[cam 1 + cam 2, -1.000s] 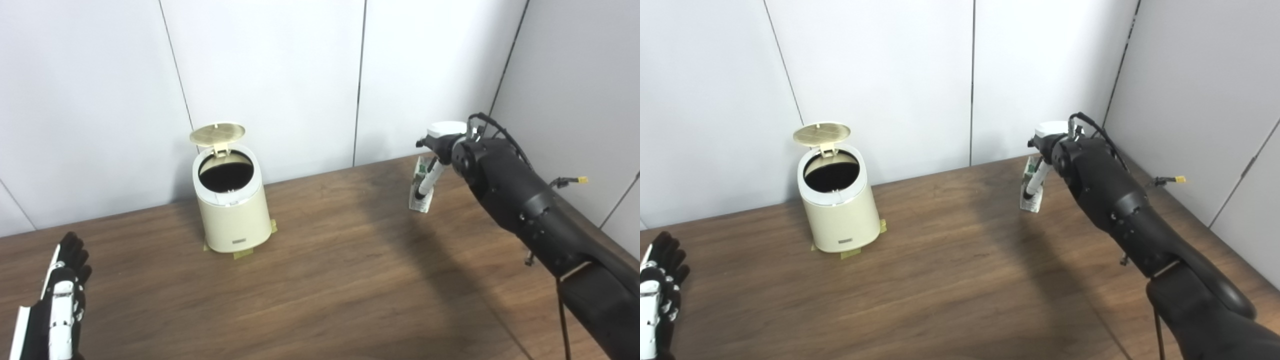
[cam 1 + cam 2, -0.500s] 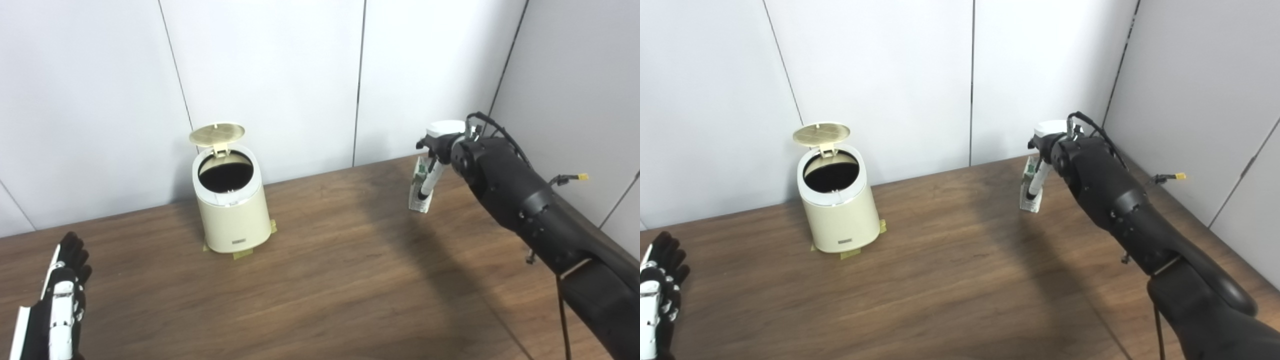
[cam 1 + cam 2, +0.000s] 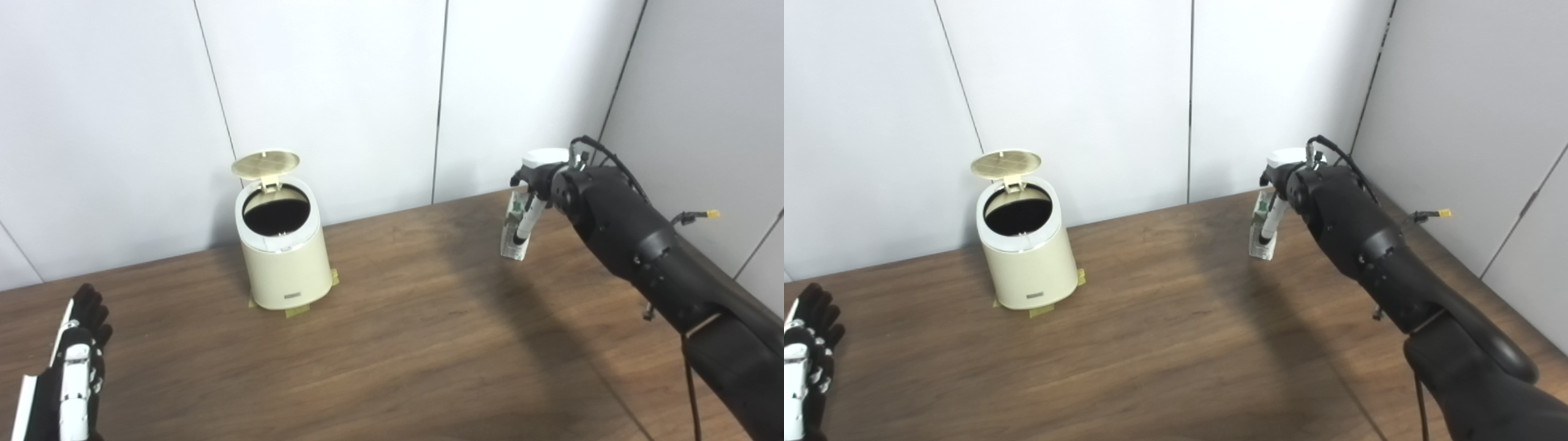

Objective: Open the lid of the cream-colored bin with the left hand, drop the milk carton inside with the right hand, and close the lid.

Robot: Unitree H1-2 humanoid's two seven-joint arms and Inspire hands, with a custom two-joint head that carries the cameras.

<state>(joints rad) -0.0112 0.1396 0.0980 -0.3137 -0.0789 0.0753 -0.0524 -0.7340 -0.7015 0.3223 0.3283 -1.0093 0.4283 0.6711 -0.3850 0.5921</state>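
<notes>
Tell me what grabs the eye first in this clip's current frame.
The cream bin at back left, its lid flipped up and dark mouth open. Then the right hand at far right, fingers closing on the milk carton near the wall. The left hand waits at the near left edge.

cream-colored bin (image 3: 280, 263): round, slightly tapered body, small dark label low on the front, stood upright on the table. lid (image 3: 266, 163) was flipped up and back on its rear hinge, ribbed underside showing; the mouth was open and dark inside. tan tape tabs stuck out from under its base. milk carton (image 3: 514, 233): small, white with green print, upright with a slight tilt, well to the right of the bin and a little farther back, a finger lying across its front.
</notes>
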